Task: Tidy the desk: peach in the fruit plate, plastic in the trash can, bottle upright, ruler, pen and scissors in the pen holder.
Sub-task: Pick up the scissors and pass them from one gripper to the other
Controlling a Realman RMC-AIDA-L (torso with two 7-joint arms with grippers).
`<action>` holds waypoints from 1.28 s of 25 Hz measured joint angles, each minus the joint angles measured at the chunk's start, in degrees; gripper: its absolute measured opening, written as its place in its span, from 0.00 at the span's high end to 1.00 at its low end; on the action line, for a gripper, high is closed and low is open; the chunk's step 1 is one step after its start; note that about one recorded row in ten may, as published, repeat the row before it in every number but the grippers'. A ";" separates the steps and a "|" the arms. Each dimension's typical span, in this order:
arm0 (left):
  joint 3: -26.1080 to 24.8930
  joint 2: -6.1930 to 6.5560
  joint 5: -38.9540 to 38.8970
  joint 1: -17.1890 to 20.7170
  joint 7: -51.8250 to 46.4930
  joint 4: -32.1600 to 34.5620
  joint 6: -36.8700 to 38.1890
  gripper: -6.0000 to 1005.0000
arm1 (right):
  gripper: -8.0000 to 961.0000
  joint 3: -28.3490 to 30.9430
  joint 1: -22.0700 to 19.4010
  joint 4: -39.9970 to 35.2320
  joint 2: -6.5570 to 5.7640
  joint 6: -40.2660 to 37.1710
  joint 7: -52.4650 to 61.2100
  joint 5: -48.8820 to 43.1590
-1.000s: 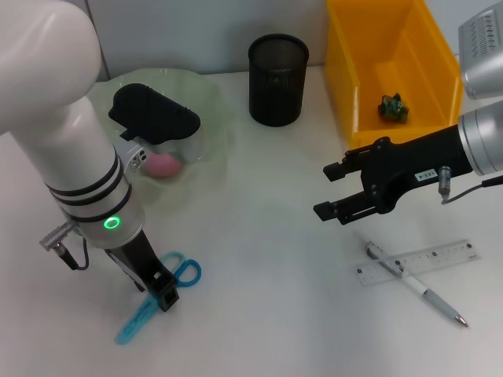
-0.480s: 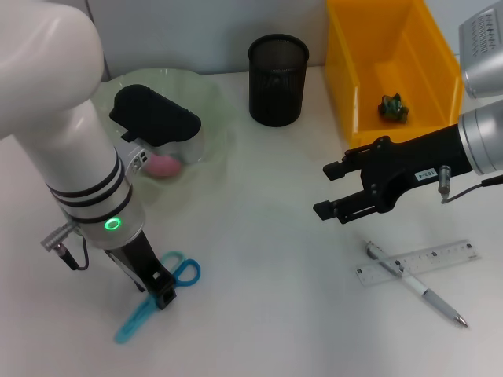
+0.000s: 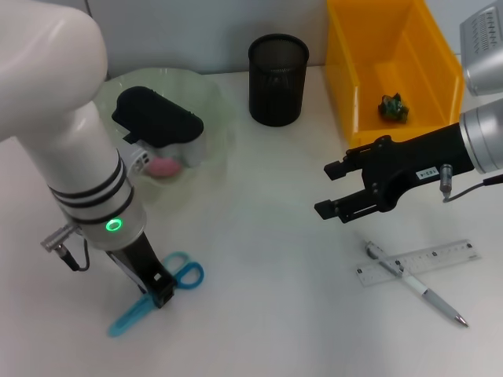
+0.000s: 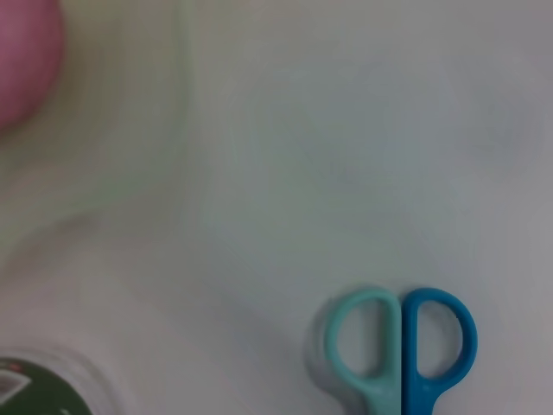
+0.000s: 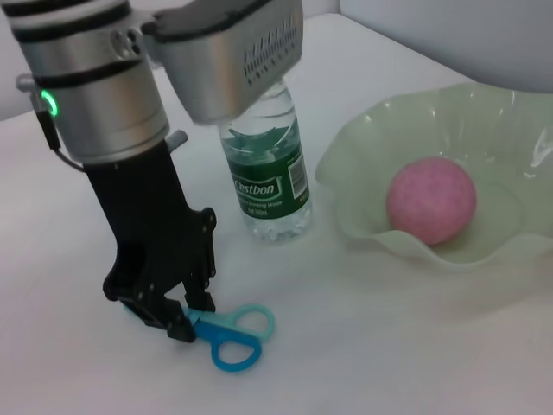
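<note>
My left gripper stands on the table at the front left, shut on the blue scissors near their pivot. Their handles lie flat and the blades point toward the front edge. The right wrist view shows this gripper down on the scissors. A pink peach rests in the pale green fruit plate. The bottle stands upright beside the plate. Green plastic lies in the yellow trash can. My right gripper hovers open above the table, near the ruler and pen.
The black mesh pen holder stands at the back centre, between the plate and the yellow bin. The pen lies across the ruler at the front right. The left arm's white body covers much of the table's left side.
The scissors have turned slightly under the left gripper, the blade tips swinging left and the handles shifting a little right. The right arm has stayed still.
</note>
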 joint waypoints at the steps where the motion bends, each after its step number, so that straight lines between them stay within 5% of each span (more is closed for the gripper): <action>1: -1.10 0.01 -0.07 0.21 0.25 0.74 0.54 0.75 | 0.31 0.00 -0.03 0.00 -0.10 -0.07 0.07 0.01; 5: -2.13 0.07 -0.05 0.48 0.49 1.51 1.10 0.75 | 0.31 1.97 -0.39 -0.27 -0.33 -0.38 0.26 0.23; 8: -10.15 0.33 -0.37 3.54 3.15 7.69 4.79 0.75 | 0.31 5.29 -0.44 -0.39 -0.56 -1.46 0.36 0.26; 11: -10.15 0.33 -0.37 3.54 3.15 7.69 4.79 0.75 | 0.31 9.55 -0.41 -0.14 -1.04 -3.84 0.54 0.32; 12: -19.74 0.56 -4.43 6.68 7.05 12.74 7.79 0.75 | 0.31 12.20 -0.50 -0.01 -1.11 -4.90 0.56 0.38; 14: -19.74 0.56 -4.43 6.68 7.05 12.74 7.79 0.75 | 0.31 14.89 -0.78 0.02 -1.12 -5.98 0.67 0.48; 15: -26.37 0.66 -9.58 8.78 10.99 13.61 8.99 0.75 | 0.31 14.89 -0.78 0.02 -1.12 -5.98 0.67 0.48; 18: -30.86 0.68 -13.80 10.53 14.52 13.12 9.43 0.75 | 0.32 18.47 -1.43 0.08 -1.14 -7.46 1.13 1.08; 24: -44.76 1.02 -30.31 15.25 31.77 -1.65 9.52 0.75 | 0.32 20.64 -3.66 1.34 -1.31 -8.54 2.08 5.03; 32: -46.84 0.49 -49.85 17.02 58.19 -19.03 9.34 0.74 | 0.32 20.34 -3.41 3.78 -1.40 -9.26 1.54 6.31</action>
